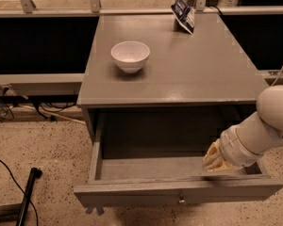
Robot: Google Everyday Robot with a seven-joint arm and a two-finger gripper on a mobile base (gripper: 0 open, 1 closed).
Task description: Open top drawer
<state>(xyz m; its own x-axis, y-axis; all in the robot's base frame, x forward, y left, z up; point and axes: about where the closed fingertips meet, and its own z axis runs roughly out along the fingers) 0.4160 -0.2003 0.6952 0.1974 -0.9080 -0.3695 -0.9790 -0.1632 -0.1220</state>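
Observation:
The top drawer [179, 193] of the grey cabinet is pulled well out toward me, its inside bare. Its flat front carries one small round metal knob [181, 200] at centre. My gripper [213, 160] is just above the drawer's front panel, toward its right end, with its yellowish fingers over the drawer floor. The white arm reaches in from the right edge. No lower drawers show beneath the open one.
A white bowl [130, 55] stands on the cabinet top [188, 74]. A dark blue packet [184, 14] leans at the back right of the top. Cables and a black rod [27, 194] lie on the speckled floor at the left. Dark shelving flanks the cabinet.

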